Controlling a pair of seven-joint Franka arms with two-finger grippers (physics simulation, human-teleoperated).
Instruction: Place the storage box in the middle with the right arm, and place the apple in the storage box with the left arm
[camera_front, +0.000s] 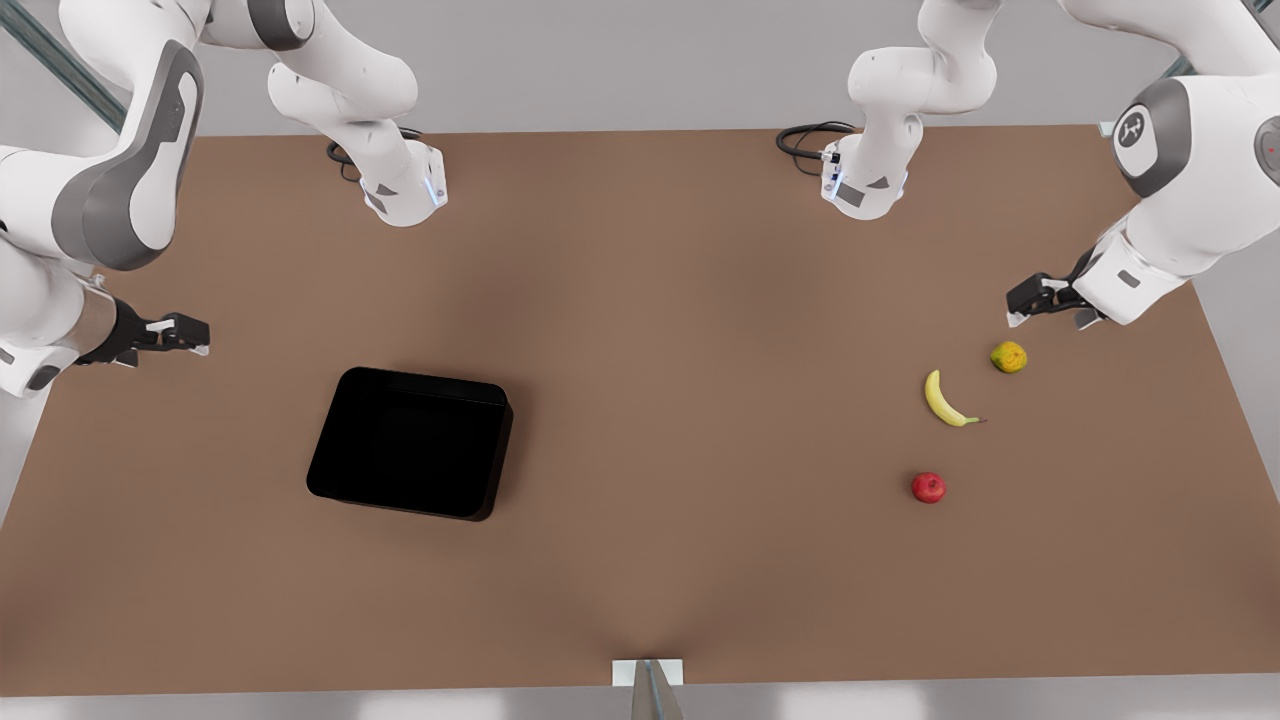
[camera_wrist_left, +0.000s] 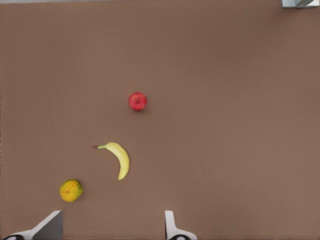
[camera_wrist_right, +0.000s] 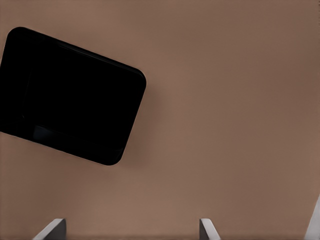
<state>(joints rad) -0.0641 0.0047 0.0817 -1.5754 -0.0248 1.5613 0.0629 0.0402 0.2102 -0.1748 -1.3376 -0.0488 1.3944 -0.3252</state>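
Both jaws are spread and empty. The right gripper (camera_front: 195, 335) is held off the box (camera_front: 410, 442), which lies toward the front view's left, not yet centred. The left gripper (camera_front: 1030, 302) is held near the orange fruit (camera_front: 1008, 357); the apple (camera_front: 928, 487) lies untouched past the banana (camera_front: 946, 400).

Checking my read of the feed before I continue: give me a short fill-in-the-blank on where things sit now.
1. The shallow glossy black storage box holds ____ fruit.
2. The small round red apple lies on the brown ____.
3. The fruit lying between the apple and the yellow-orange round fruit is the yellow ____.
4. The left gripper and the right gripper both have their fingers ____.

Missing words: no; table; banana; open
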